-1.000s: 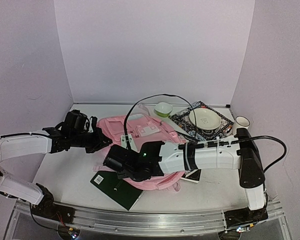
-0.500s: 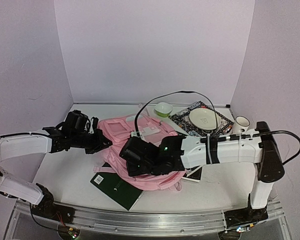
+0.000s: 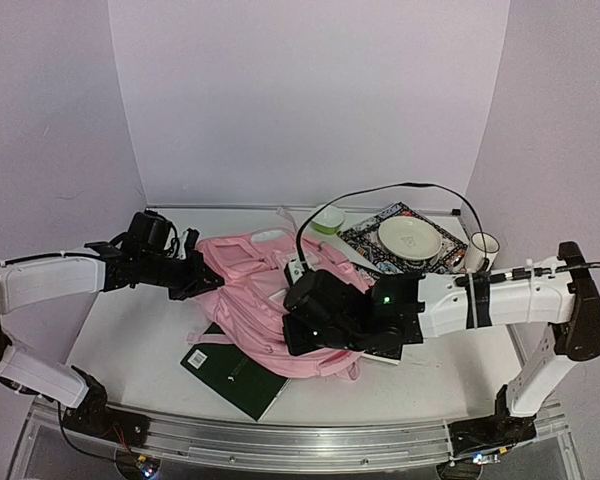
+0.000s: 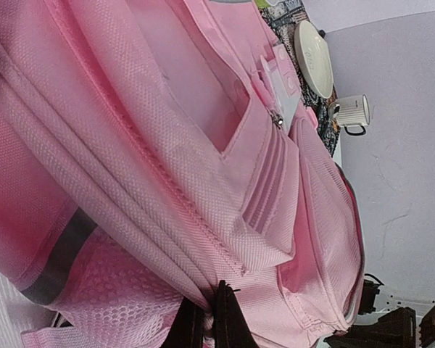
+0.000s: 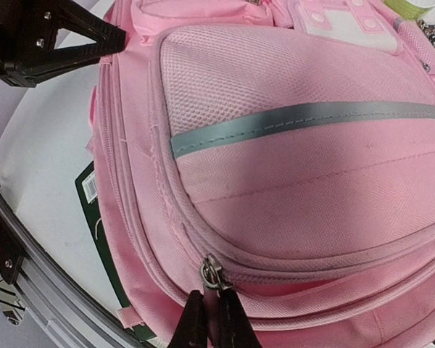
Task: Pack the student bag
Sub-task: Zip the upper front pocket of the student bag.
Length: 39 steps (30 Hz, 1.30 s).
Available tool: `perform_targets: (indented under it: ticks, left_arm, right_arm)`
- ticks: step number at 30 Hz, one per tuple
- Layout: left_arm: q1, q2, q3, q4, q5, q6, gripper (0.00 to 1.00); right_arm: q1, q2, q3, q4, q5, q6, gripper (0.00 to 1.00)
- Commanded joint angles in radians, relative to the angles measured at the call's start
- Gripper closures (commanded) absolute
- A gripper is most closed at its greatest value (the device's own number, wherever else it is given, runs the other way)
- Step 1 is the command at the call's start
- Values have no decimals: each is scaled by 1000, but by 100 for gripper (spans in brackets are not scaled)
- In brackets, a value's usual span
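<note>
The right gripper is pinched shut on a metal zip pull at the near edge of the backpack, the two fingers pressed together with only the pull's tab between them. The left gripper is likewise closed, its fingertips clamped on a ridge of the pink mesh fabric on the bag's left side, at about 9 o'clock from the bag's middle in the top view.

The room is a box of plain pale lilac walls on three sides. The table is white with a metal rail along its near edge.

The backpack lies flat in the middle of the table, front pockets up, a grey stripe across its lower panel. A patterned black-and-white book sits at 1 o'clock from it, carrying a cream plate. A dark green notebook lies at 7 o'clock, partly under the bag's corner. A white mug stands at 2 o'clock near the right wall, and a small green bowl at 12 o'clock.
</note>
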Motion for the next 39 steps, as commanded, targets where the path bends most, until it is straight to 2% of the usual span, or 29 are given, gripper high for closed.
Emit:
perform_targets:
  ticks: [1,7,9,14,17,24,31,39]
  left_arm:
    - [211,22,81,-32,-364,106,100]
    - [263,74,144,-75,-409,177,100]
    - [263,85,159,-76,-364,180,98]
    - [221,9,124,-61,-212,104,68]
    - [135,-77,82,-57,-193,43,52]
    - [-43,-234,-61,16,-124,-185,36]
    - [-207,-231,-119,104,-150,-310,33]
    - [-319,-129,-123,185,-188,-378,42]
  right_arm:
    - [7,-104,-41,-359,108,-76,100]
    - [8,-22,71,-358,-40,-185,100]
    - [8,17,135,-347,-80,-197,100]
    - [7,126,253,-286,-74,-196,100]
    - [7,193,310,-267,-48,-193,100]
    - [7,260,338,-167,-84,-186,100]
    - [8,269,332,-104,-90,-180,100]
    - [7,258,319,-45,-79,-192,100]
